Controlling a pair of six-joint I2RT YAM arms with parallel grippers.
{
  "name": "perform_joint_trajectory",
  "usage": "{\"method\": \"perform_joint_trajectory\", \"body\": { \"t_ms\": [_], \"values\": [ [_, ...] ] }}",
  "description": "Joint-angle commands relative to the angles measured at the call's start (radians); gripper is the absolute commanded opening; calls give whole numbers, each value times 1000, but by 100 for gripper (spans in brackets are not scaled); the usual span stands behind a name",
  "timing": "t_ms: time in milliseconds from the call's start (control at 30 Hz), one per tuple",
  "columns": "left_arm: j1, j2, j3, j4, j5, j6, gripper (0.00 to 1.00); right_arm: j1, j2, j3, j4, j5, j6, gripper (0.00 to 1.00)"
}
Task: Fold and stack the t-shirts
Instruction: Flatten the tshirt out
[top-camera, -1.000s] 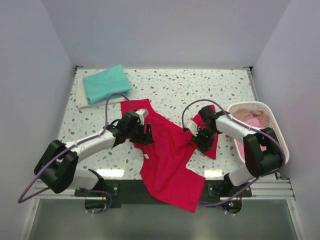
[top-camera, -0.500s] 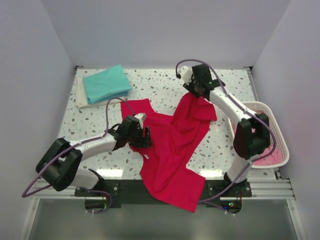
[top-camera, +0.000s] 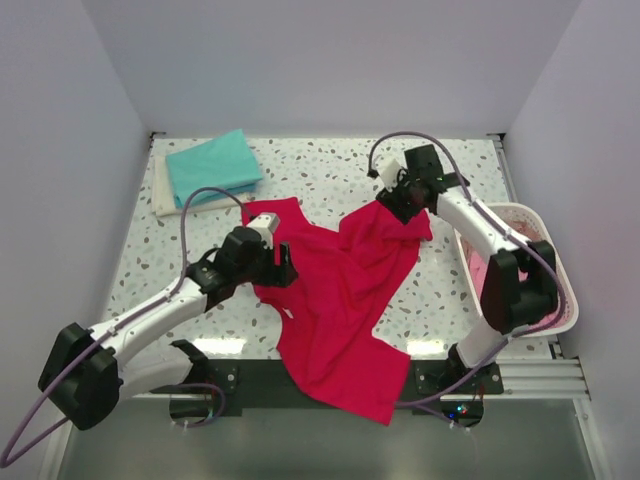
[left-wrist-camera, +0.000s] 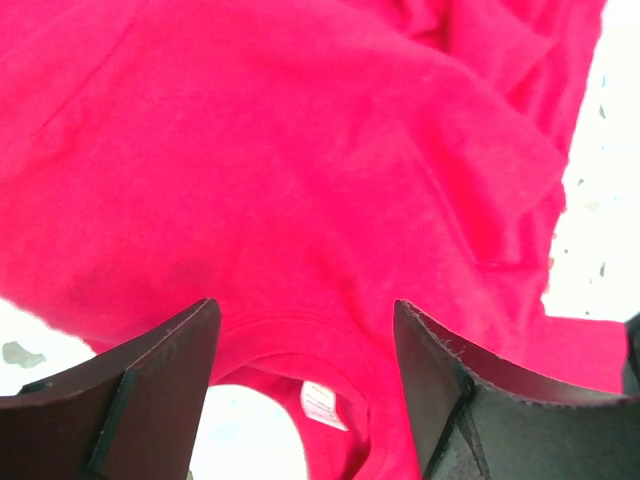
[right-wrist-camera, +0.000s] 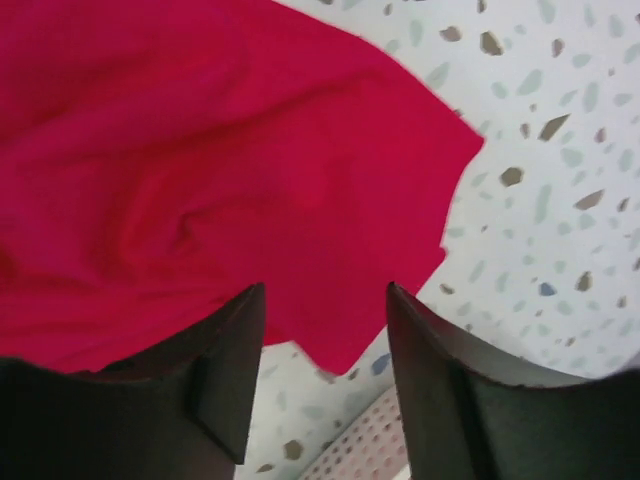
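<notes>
A crimson-red t-shirt (top-camera: 340, 300) lies spread and rumpled across the middle of the table, its lower end hanging over the near edge. My left gripper (top-camera: 278, 268) hovers open over its neck. In the left wrist view the collar and white label (left-wrist-camera: 322, 405) sit between the open left gripper (left-wrist-camera: 305, 370). My right gripper (top-camera: 398, 205) is half open above the shirt's far right sleeve (right-wrist-camera: 300, 200), holding nothing. A folded teal t-shirt (top-camera: 212, 165) rests on a cream one (top-camera: 165, 200) at the back left. Pink t-shirts (top-camera: 505, 228) fill the basket.
A white mesh laundry basket (top-camera: 520, 206) stands at the right edge of the speckled table (top-camera: 330, 170), close to my right arm; its mesh (right-wrist-camera: 365, 450) shows under the right fingers. Walls enclose the table on the left, back and right.
The right gripper lifted the sleeve toward the back right, let it go and opened halfway; the cloth now lies rumpled there. The left arm drew back slightly left, still open over the collar.
</notes>
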Motion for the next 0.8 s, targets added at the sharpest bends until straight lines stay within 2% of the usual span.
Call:
{"method": "perform_joint_trajectory", "body": {
  "t_ms": [0, 33, 100, 133, 167, 400, 533, 667, 767],
  "values": [
    [0, 4, 24, 5, 79, 16, 74, -13, -106, -83, -115, -271, -79, 51],
    [0, 21, 17, 30, 110, 8, 72, -13, -98, -100, -120, -274, -68, 26],
    [-3, 44, -3, 99, 173, -19, 68, -13, -72, -137, -141, -257, -70, 14],
    [-6, 73, -3, 113, 185, -23, 68, -13, -46, -150, -138, -249, -62, 4],
    [-10, 90, 4, 122, 182, -29, 67, -15, -38, -183, -123, -240, -60, 2],
    [-17, 198, 1, 170, 179, -18, 66, -15, 12, -295, -9, -151, -33, 0],
    [-16, 138, 0, 133, 139, 13, 67, -15, 12, -354, -18, -145, -77, 0],
    [-2, 26, 62, 7, -18, 99, 75, -13, -32, -434, -136, -175, -180, 0],
    [49, -38, 117, -36, -46, 161, 80, -6, -80, -486, -244, -194, -264, 0]
  ]
}}
